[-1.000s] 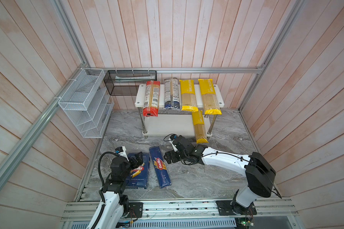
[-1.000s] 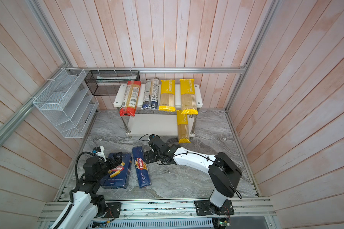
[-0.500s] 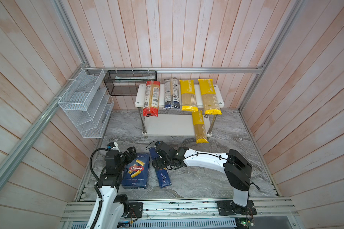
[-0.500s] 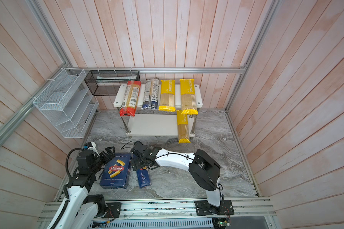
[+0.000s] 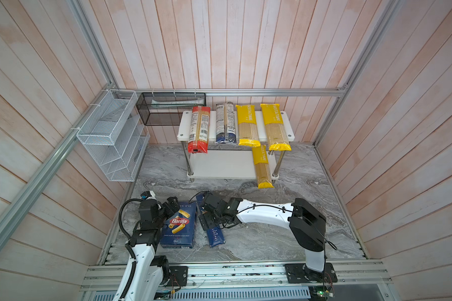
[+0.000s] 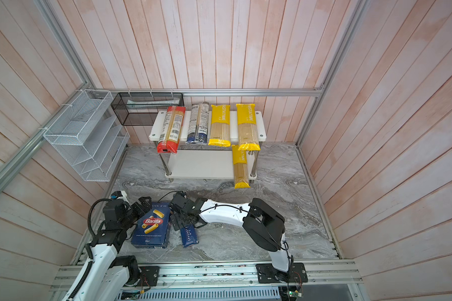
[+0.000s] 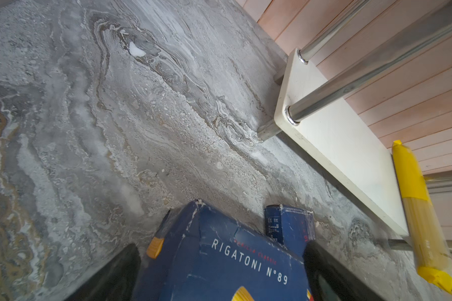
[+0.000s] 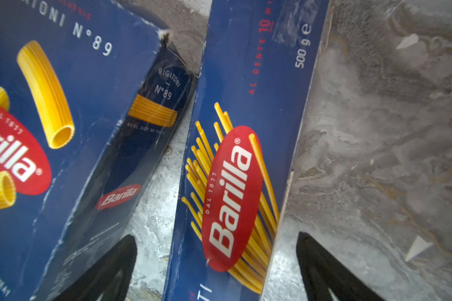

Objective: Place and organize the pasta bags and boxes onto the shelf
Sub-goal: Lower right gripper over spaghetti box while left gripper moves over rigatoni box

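Right hand [image 8: 215, 238]: moved onto Spaghetti box [image 5: 215, 235], beside Rigatoni box [image 5: 179, 224]; spread wide, ungripped. Step: grasp. Next: close, lift to shelf [image 5: 219, 164].

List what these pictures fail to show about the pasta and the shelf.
- Spaghetti box: middle hidden under the right gripper, in both top views.
- Lower yellow bag: far end hidden under the shelf's top board, in both top views.
- Black mesh basket: pale item inside, too small to identify in a top view.
- Rigatoni box: mostly cut off by the left wrist view's edge.
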Robot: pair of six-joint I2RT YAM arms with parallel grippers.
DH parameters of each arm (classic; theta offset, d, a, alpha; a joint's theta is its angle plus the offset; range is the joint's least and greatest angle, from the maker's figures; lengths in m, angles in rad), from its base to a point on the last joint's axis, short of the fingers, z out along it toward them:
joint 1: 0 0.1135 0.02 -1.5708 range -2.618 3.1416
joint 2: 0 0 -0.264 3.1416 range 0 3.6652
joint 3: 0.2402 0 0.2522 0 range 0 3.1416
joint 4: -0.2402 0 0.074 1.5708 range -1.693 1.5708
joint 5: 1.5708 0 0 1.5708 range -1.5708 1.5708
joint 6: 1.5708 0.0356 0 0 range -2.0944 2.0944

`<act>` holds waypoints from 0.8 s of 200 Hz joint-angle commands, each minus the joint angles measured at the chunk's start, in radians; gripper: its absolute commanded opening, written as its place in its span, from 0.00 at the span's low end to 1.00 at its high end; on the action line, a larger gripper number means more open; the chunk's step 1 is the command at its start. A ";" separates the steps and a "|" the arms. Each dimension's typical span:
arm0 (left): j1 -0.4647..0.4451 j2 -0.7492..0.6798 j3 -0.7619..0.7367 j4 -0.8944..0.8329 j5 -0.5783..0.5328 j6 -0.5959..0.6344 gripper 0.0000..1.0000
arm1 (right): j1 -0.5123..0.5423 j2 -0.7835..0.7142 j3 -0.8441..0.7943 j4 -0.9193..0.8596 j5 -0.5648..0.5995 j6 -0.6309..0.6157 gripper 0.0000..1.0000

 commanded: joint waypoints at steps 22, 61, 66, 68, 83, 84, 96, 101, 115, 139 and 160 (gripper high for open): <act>0.008 0.011 -0.016 0.043 0.007 -0.003 1.00 | 0.008 0.058 0.031 -0.048 0.047 0.035 0.96; 0.010 0.015 -0.007 0.044 0.009 0.005 0.99 | 0.013 0.080 0.048 -0.076 0.063 0.046 0.96; 0.009 0.014 -0.005 0.043 0.008 0.006 1.00 | 0.013 0.083 0.048 -0.078 0.065 0.046 0.96; 0.009 0.015 -0.005 0.043 0.007 0.006 1.00 | 0.013 0.084 0.049 -0.078 0.066 0.045 0.96; 0.010 0.017 -0.010 0.052 0.015 0.002 0.99 | 0.014 0.095 0.061 -0.090 0.070 0.036 0.96; 0.009 0.017 -0.011 0.054 0.015 0.002 1.00 | 0.014 0.095 0.063 -0.091 0.072 0.035 0.96; 0.010 0.024 -0.021 0.073 0.024 -0.006 1.00 | 0.014 0.104 0.079 -0.112 0.087 0.031 0.96; 0.010 0.029 -0.025 0.080 0.026 -0.009 1.00 | 0.015 0.108 0.084 -0.122 0.097 0.029 0.96; 0.010 0.048 -0.029 0.091 0.032 -0.014 1.00 | 0.012 0.117 0.104 -0.162 0.133 0.014 0.96; 0.010 0.065 -0.021 0.103 0.058 -0.010 1.00 | -0.010 0.099 0.094 -0.180 0.161 -0.019 0.92; 0.010 0.065 0.002 0.082 0.060 0.006 1.00 | -0.035 0.058 0.046 -0.138 0.135 -0.041 0.87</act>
